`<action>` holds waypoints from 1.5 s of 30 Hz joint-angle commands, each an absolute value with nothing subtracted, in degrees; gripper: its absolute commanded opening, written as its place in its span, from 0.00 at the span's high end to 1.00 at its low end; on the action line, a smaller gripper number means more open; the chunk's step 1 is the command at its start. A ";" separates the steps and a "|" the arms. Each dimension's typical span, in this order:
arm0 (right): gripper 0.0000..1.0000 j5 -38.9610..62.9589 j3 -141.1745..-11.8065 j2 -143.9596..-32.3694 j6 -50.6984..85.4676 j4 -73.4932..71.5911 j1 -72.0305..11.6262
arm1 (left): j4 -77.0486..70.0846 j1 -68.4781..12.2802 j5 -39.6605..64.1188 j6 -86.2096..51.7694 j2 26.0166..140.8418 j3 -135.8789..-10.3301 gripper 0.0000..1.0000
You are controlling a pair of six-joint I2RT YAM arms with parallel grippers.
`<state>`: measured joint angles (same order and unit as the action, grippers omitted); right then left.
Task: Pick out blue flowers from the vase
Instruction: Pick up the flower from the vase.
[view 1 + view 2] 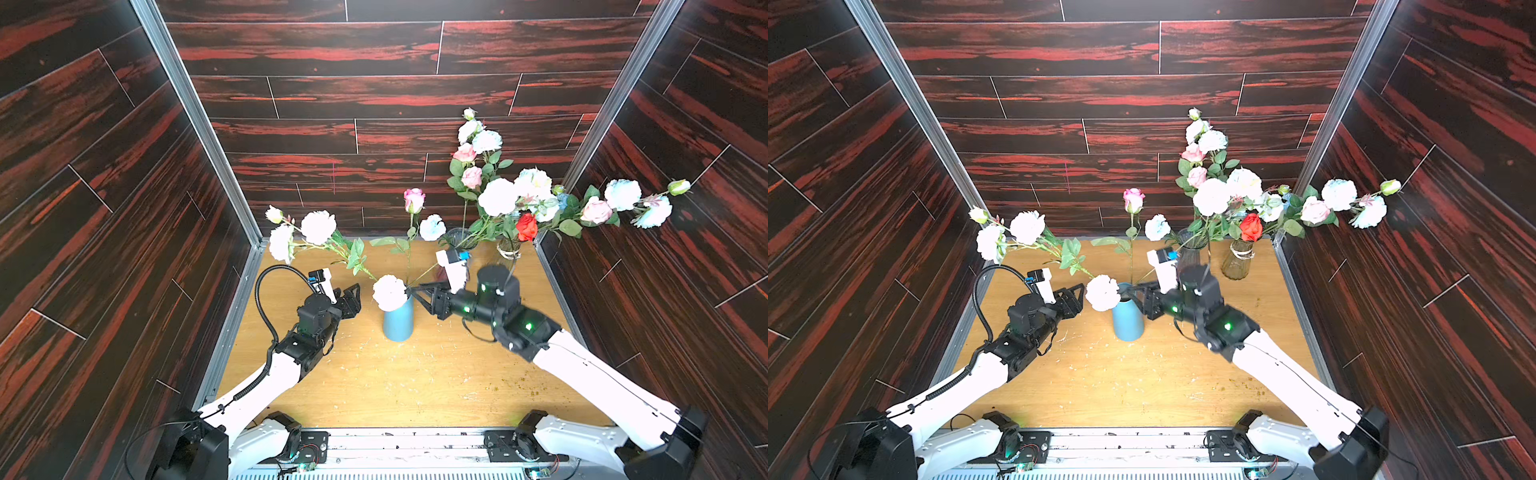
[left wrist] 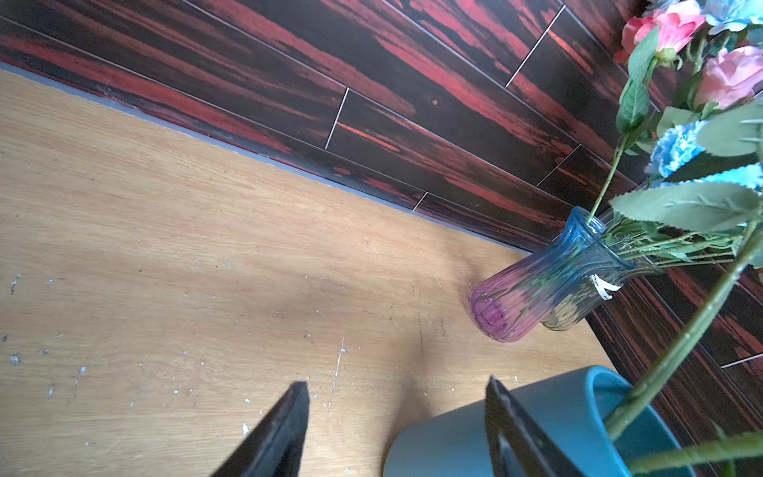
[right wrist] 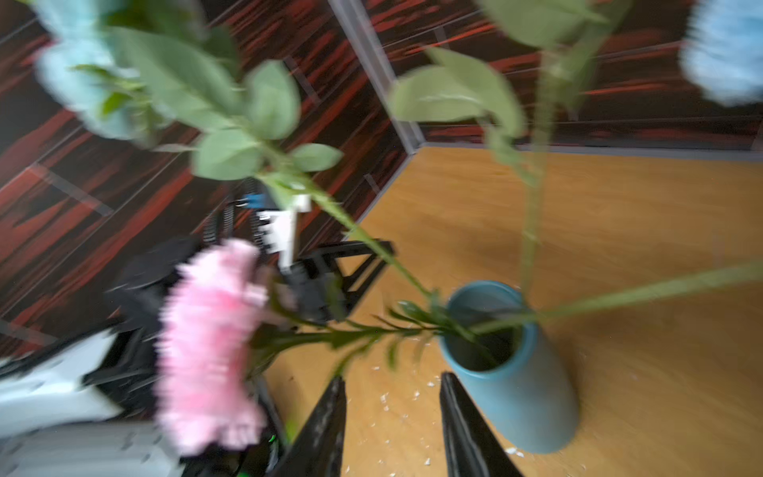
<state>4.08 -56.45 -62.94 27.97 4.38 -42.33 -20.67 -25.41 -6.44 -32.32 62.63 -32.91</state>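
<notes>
Pale blue flowers slant from the vase up toward the back-left, their stem passing nearest my left gripper, spread and empty like my right gripper.

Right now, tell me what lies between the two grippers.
The vase and a pink carnation head drooping over its rim, seen in both top views.

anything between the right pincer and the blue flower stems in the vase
Partly. In the right wrist view the open right pincer sits beside the blue vase. The pink carnation's leafy stem crosses just ahead of the pincer, in front of the blue flowers' stem, which rises beyond it. Nothing else visible blocks the way.
</notes>
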 commanded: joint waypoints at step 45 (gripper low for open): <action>0.59 7.43 -42.78 -82.35 55.00 -52.27 -24.52 | -20.30 -25.58 -9.41 -29.71 53.88 -29.08 0.32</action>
<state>4.12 -39.31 -80.62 54.68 -49.19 -24.77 -20.60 -25.41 -8.99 -30.81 54.24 -29.02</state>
